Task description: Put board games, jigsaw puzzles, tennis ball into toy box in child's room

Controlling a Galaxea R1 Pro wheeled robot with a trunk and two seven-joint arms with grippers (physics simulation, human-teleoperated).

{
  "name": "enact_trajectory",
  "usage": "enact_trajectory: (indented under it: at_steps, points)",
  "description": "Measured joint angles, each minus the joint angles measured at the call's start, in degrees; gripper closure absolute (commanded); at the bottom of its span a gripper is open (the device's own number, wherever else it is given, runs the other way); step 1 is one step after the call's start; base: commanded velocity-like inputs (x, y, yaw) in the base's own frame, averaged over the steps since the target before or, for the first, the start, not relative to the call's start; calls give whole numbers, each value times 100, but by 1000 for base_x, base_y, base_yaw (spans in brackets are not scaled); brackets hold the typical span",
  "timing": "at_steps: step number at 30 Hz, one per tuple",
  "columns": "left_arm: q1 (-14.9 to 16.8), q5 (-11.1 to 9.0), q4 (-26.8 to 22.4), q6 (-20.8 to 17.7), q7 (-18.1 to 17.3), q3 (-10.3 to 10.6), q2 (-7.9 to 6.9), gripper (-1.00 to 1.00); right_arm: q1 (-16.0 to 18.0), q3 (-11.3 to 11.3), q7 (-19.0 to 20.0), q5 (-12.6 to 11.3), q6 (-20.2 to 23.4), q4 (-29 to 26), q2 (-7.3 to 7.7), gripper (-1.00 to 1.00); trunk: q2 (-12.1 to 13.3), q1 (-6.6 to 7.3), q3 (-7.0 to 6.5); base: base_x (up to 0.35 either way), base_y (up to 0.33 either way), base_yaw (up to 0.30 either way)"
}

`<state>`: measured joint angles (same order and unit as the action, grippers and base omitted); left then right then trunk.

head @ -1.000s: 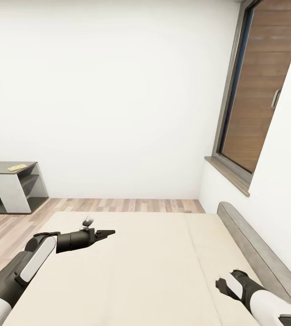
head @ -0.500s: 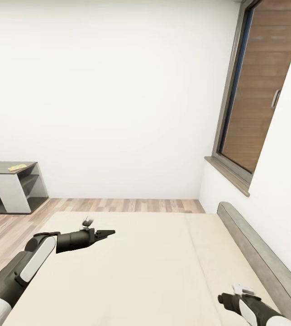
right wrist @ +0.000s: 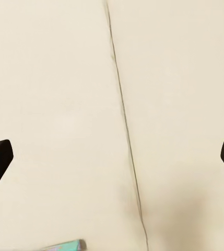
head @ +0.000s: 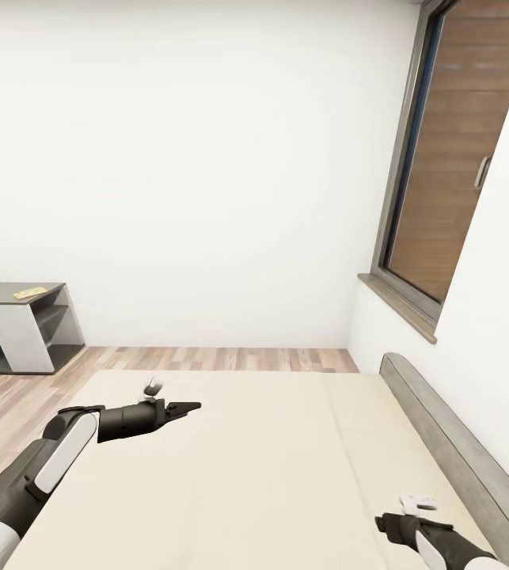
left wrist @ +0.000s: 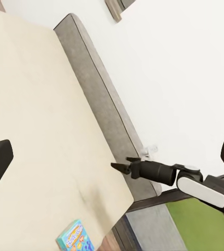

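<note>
Since the picture 1 second ago the right arm has drawn back toward the bottom edge of the head view, and its wrist has turned; the left arm and the camera have not shifted.

Head view: the left gripper (head: 193, 408) hangs over the bed (head: 270, 459), pointing toward the grey headboard (head: 452, 443); from here I cannot tell whether its fingers are spread. The right gripper (head: 384, 526) is low over the mattress near the headboard, its state also unclear here. No toy lies on the visible mattress. The end of the table (head: 24, 321) stands far off at the left wall.

Left wrist view: the fingers sit wide apart, holding nothing. The small blue board game (left wrist: 75, 236) lies flat near the mattress corner, its long axis roughly parallel to the headboard. The right gripper (left wrist: 116, 167) hovers by the headboard.

Right wrist view: the fingers are spread wide and empty over the mattress seam (right wrist: 123, 130); a strip of a printed box edge (right wrist: 65, 245) peeks in, its direction unclear.

Judging from this, no toy is in hand, and at least this bed game is yet to be moved.
</note>
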<state>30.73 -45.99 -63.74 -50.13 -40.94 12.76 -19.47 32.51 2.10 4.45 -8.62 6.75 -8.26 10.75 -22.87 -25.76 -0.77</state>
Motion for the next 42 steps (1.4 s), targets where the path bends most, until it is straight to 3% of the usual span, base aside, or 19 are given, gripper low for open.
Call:
enact_trajectory:
  at_steps: [7,11,17,23,30,36,42]
  points:
    - [0,0,0,0,-1,0,-1,-100,-43,9,321,177,-6,1,-31,-100,0,0,0,0,0,0]
    - [0,0,0,-2,-1,0,-1,-100,-126,6,891,558,12,2,-45,-100,0,0,0,0,0,0]
    - [0,0,0,0,-1,0,-1,-100,-158,0,1414,766,57,18,-65,-100,0,0,0,0,0,0]
    - [0,0,0,-3,-1,0,0,-100,-163,0,1491,792,194,92,-73,-100,0,0,0,0,0,0]
    - [0,0,0,-4,-1,0,0,-100,-165,-1,1479,797,683,119,-102,-100,0,0,0,0,0,0]
    - [0,0,0,0,-1,0,0,-100,-165,-6,1439,789,1042,123,-297,-100,0,0,0,0,0,0]
    - [0,0,0,-2,-1,0,0,-100,-165,-14,1276,770,1170,123,-396,-100,0,0,0,0,0,0]
